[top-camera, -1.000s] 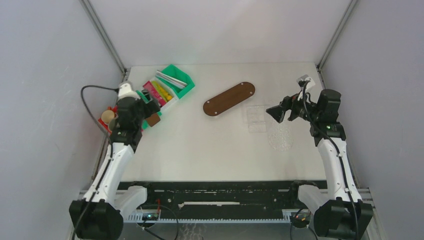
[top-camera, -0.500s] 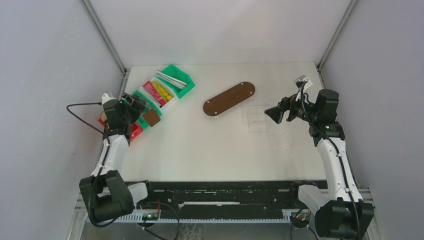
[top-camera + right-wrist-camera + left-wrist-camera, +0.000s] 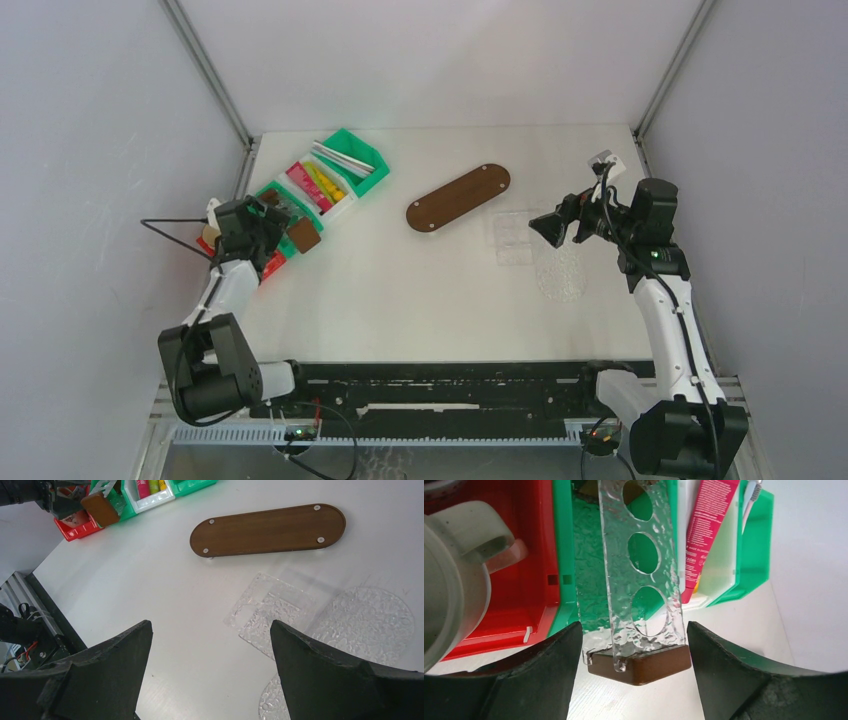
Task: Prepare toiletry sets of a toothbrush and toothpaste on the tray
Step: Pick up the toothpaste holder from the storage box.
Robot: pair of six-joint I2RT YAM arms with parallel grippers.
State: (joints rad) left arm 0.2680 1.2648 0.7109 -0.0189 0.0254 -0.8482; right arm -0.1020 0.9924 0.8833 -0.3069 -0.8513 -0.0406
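Left fingers point(image 3: 272, 210) spread wide, low over the bins at the left edge of the surface point(image 3: 165, 605). Left of them, a pale mug point(image 3: 454, 580) in a red bin point(image 3: 531, 580), handle turned to the right. Between them, the near end of a clear holder point(image 3: 616, 580) with three round holes, set on a brown block point(image 3: 644, 662); its edges just inside both fingers, contact impossible to tell. Under the holder, ahead of the fingers, a green bin point(image 3: 564, 530). Ahead and to the right, a pink tube point(image 3: 709, 520) lying in a white bin point(image 3: 719, 565); beyond that, a second green bin point(image 3: 754, 545) with toothbrushes point(image 3: 340, 158).

Well right of the left fingers and ahead-left of the right ones, the brown tray point(image 3: 268, 530), flat on the surface.

Right fingers point(image 3: 545, 228) spread wide too, holding nothing, above the surface. Just ahead of them, clear sheets point(image 3: 267, 615) lying flat: one squarish, a round one to its right.
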